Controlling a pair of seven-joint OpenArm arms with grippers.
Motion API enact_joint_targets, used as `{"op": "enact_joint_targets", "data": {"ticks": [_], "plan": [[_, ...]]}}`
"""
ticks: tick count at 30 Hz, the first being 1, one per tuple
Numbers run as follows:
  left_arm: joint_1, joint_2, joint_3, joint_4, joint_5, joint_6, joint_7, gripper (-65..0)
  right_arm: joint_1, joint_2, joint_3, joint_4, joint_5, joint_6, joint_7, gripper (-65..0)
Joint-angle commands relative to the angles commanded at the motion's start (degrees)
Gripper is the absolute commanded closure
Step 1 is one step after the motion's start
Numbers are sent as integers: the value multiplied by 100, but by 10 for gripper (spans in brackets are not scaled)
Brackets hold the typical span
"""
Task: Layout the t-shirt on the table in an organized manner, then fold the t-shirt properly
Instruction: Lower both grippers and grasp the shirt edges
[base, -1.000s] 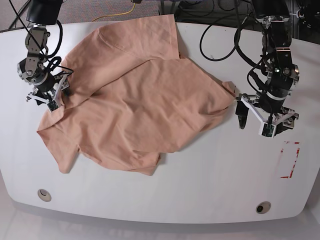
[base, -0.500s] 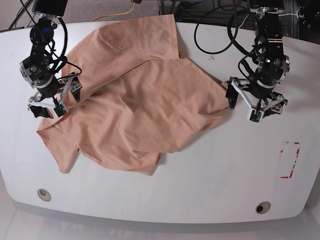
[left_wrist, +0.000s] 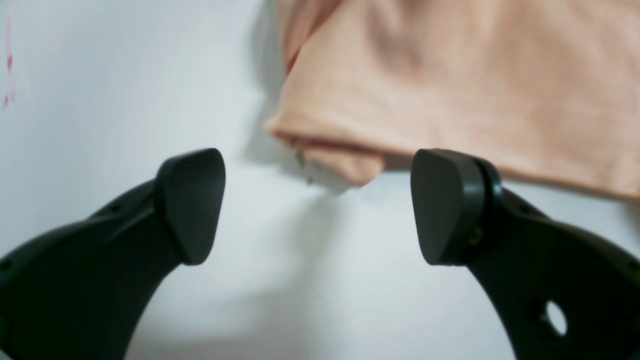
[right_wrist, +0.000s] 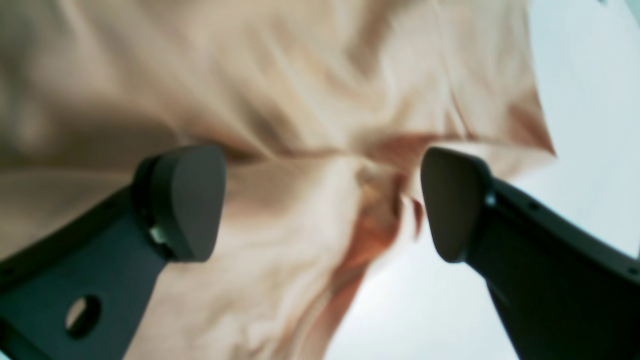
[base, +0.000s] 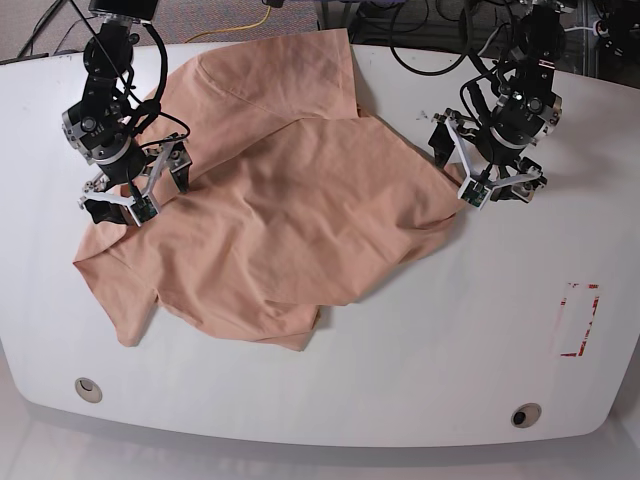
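T-shirt rumpled across the table, upper left of frame.
Left gripper at its right corner, right gripper over its left edge; both spread wide, empty.

T-shirt soft matt cloth; table glossy smooth; fingers matt plastic.

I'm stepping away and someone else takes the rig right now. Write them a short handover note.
Left gripper: open, empty, at the shirt's corner by its own side, not gripping.
Right gripper: open, empty, over the shirt's opposite edge.
T-shirt: rumpled heap on the table, layers overlapping, one end reaching the far edge. Neck and print not visible.
Red tape mark: bare, away from the shirt.
Done: nothing settled; shirt is not laid flat.
Left: grip the edges, spread it flat, then fold.
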Motion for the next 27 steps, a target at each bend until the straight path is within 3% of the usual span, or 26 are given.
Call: {"op": "enact_joint_targets", "data": {"ticks": [13,18,27], "plan": [[-325,-123,18,-888,-18,0,-343,-557,-35,0,0,0,9,0,0,-591],[-651,-123,352,-1134,-18,0,-352,-556,-35,0,9,0,9,0,0,-591],[-642,-53,466,-1002,-44,0,-343,-556,-44,0,9,9,9,0,0,-591]]}}
